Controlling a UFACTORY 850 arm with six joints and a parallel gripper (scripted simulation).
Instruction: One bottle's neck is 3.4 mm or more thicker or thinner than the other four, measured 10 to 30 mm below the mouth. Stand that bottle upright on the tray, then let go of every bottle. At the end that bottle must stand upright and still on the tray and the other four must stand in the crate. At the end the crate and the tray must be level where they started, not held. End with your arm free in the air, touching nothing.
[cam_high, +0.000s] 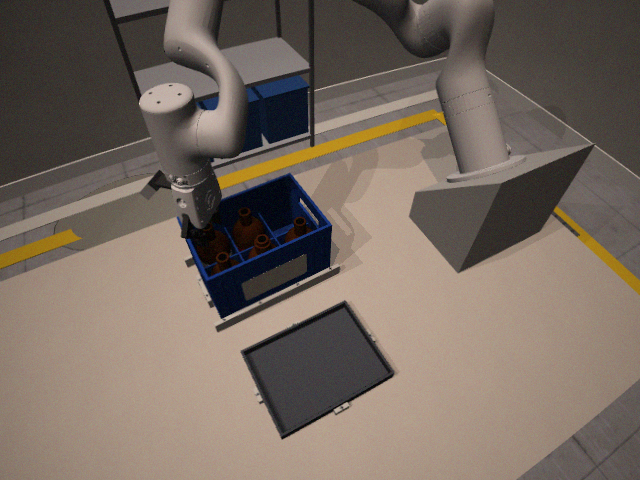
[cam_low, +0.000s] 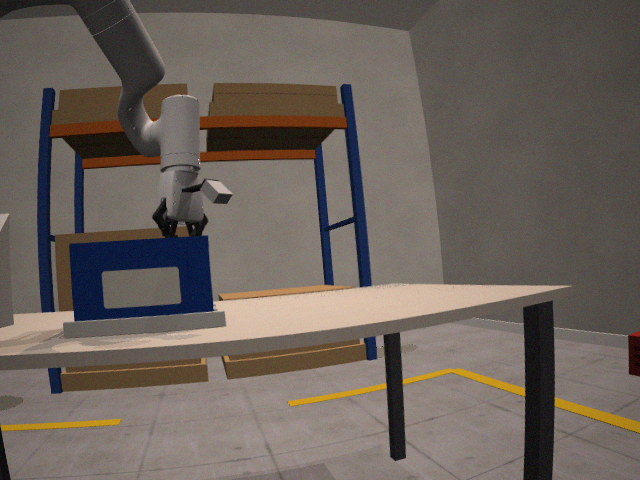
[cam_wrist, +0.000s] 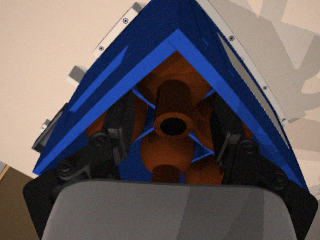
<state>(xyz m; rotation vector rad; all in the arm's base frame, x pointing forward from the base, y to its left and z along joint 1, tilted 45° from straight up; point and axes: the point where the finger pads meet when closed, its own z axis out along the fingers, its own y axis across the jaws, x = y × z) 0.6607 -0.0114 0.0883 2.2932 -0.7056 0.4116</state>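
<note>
The blue crate (cam_high: 317, 253) (cam_low: 139, 253) (cam_wrist: 107, 102) stands level on the table. Five brown bottles stand in it. The back left bottle (cam_high: 212, 250) (cam_wrist: 173, 97) is below my gripper (cam_high: 197, 235) (cam_low: 183, 234) (cam_wrist: 173, 103), which is open, with one finger on each side of the bottle's neck and a gap on both sides. The others are the back middle bottle (cam_high: 249, 231), front left bottle (cam_high: 222, 263), front middle bottle (cam_high: 261, 248) and front right bottle (cam_high: 298, 231). The grey tray (cam_high: 317, 366) lies level and empty. Neck differences are too small to tell.
A light rail (cam_high: 279, 298) runs along the crate's front foot. Crate walls and dividers stand close around the fingers. The arm's grey wedge base (cam_high: 460, 222) stands right of the crate. Shelving (cam_high: 268, 59) is behind the table.
</note>
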